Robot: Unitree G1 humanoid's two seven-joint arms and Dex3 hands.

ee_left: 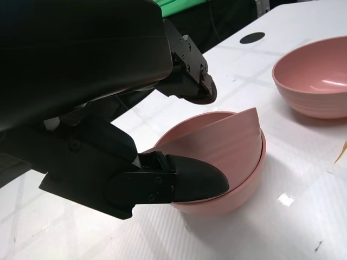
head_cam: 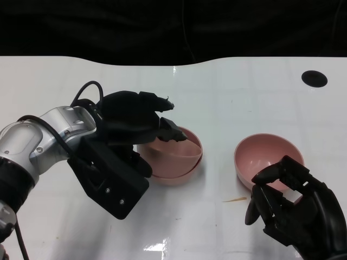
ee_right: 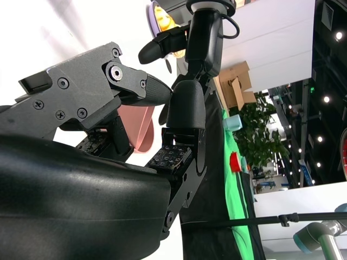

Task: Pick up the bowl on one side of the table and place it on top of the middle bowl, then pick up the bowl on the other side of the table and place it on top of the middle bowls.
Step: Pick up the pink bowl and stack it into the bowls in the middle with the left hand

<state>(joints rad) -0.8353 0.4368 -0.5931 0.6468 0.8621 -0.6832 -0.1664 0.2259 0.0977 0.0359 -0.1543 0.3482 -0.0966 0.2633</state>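
A pink bowl [head_cam: 172, 147] sits tilted inside the middle pink bowl [head_cam: 179, 174], its far rim raised. My left hand [head_cam: 133, 127] is open at it, fingers over the near rim and thumb against its outer wall. In the left wrist view the thumb [ee_left: 190, 181] presses where the tilted bowl [ee_left: 222, 138] meets the lower bowl [ee_left: 227, 200]. A third pink bowl [head_cam: 265, 157] stands upright to the right. My right hand [head_cam: 293, 206] is at its near rim with fingers spread around the edge. The right wrist view shows that bowl [ee_right: 138, 127] between the fingers [ee_right: 187, 108], not clamped.
A round black hole [head_cam: 314, 78] lies in the white table [head_cam: 227, 97] at the far right. A thin brown scrap [head_cam: 234, 200] lies in front of the right bowl. The table's far edge borders a dark background.
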